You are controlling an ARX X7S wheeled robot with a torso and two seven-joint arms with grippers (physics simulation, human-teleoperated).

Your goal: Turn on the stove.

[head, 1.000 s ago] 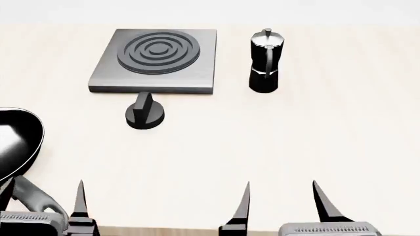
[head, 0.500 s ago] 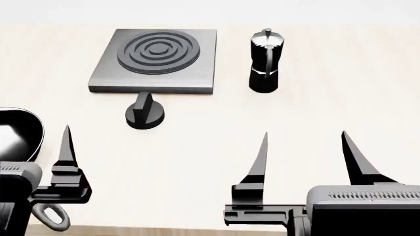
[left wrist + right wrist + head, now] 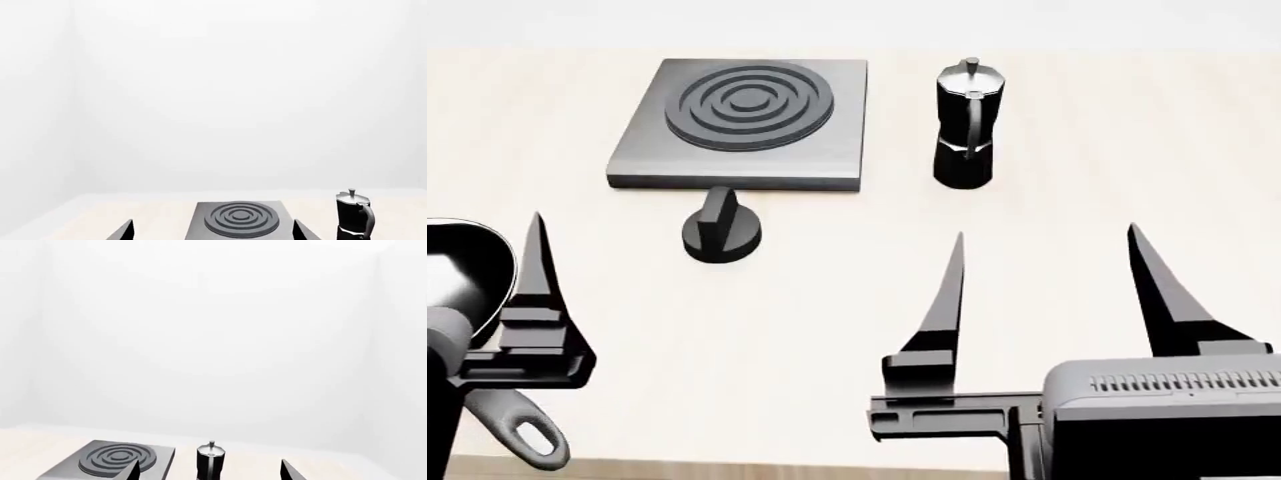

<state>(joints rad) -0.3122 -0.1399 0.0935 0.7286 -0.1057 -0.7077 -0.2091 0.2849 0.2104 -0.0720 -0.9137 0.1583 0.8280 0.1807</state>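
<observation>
The stove (image 3: pixel 747 150) is a grey square slab at the far middle of the table, with a dark ringed burner (image 3: pixel 749 103). Its black round knob (image 3: pixel 722 230) stands just in front of the slab. My left gripper (image 3: pixel 213 234) is open, its one visible finger (image 3: pixel 539 280) in the head view near the left edge, short of the knob. My right gripper (image 3: pixel 1045 240) is open and empty, well right of the knob. Both wrist views look at the stove (image 3: pixel 237 220) (image 3: pixel 113 460) from afar. The knob is out of both wrist views.
A black moka pot (image 3: pixel 968 125) stands upright right of the stove, also in the wrist views (image 3: pixel 352 215) (image 3: pixel 211 462). A black frying pan (image 3: pixel 461 275) lies at the left edge, its handle (image 3: pixel 521 435) pointing toward me under my left gripper.
Both grippers have moved up and forward over the table toward the stove, the left one also drifting left over the pan. Both stay open. Stove, knob and pot have not moved.
</observation>
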